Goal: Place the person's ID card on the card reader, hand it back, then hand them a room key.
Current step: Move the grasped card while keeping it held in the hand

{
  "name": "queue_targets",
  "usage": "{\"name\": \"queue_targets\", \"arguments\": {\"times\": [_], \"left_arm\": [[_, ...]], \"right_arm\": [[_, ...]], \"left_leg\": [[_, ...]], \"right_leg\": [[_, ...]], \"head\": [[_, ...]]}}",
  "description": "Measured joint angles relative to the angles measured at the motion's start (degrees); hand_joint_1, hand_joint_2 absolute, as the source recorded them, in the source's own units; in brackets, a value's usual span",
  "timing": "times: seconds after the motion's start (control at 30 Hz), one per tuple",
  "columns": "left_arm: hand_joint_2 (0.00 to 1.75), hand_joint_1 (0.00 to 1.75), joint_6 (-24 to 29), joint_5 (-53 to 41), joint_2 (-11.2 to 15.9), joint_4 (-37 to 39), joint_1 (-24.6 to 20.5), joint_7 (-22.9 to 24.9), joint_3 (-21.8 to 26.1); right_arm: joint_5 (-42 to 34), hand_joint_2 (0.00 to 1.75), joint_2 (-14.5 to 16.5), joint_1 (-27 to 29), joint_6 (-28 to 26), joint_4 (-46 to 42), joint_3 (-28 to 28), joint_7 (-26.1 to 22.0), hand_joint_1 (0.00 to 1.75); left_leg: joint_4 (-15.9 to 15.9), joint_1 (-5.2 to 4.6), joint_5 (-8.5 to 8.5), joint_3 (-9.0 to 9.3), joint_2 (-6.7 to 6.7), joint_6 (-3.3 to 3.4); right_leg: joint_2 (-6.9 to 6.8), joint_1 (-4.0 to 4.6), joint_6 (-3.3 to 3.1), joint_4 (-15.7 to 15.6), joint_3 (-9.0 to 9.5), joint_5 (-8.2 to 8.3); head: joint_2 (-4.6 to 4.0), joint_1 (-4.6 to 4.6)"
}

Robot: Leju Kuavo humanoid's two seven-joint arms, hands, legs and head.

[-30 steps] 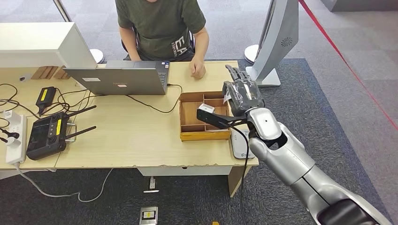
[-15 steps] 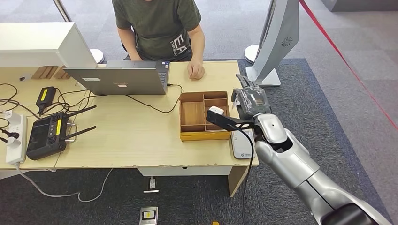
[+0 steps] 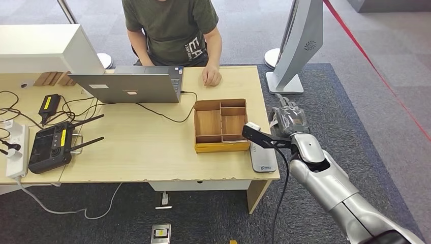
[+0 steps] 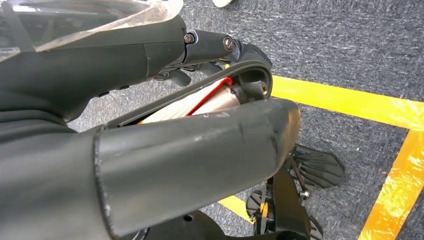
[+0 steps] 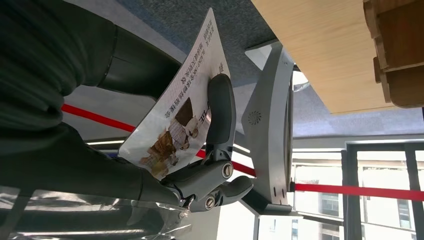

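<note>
Beyond the desk's right edge, my right hand [image 3: 288,120] pinches the card [image 5: 175,112] between thumb and fingers, off to the side of the card reader [image 3: 263,156], which lies flat on the desk, nearer me and leftward, beside the wooden tray [image 3: 220,126].

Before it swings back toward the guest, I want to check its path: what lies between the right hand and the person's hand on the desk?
In the head view, bare desk top separates the right hand from the person's hand; the wooden tray sits beside that line.
</note>
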Motion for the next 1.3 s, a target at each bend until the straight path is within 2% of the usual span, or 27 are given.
{"name": "queue_targets", "arguments": {"times": [0.43,0.63,1.3], "left_arm": [[0.00,0.00,-0.13,0.70,0.02,0.00,0.01,-1.05,0.67],[0.00,0.00,0.46,0.62,0.00,0.00,0.01,0.30,1.14],[0.00,0.00,-0.09,0.00,0.00,0.00,-0.01,-0.48,1.29]], "right_arm": [[-0.67,1.75,-1.56,0.01,2.83,-1.73,-0.85,1.95,1.75],[1.08,1.75,-1.43,0.19,4.48,-2.30,-0.09,1.76,1.75],[-0.55,1.75,-0.72,1.88,5.25,-1.18,0.94,0.73,1.75]], "left_leg": [[0.00,0.00,0.00,-0.01,0.00,0.00],[0.00,0.01,0.00,-0.01,0.00,0.00],[0.00,0.01,0.00,-0.01,0.00,0.00]], "right_leg": [[0.00,0.00,0.00,0.00,0.01,0.00],[0.00,0.01,0.00,0.01,0.01,0.00],[0.00,0.01,0.00,0.00,0.00,0.00]], "head": [[0.00,-0.01],[0.00,0.00],[0.00,-0.01]]}}
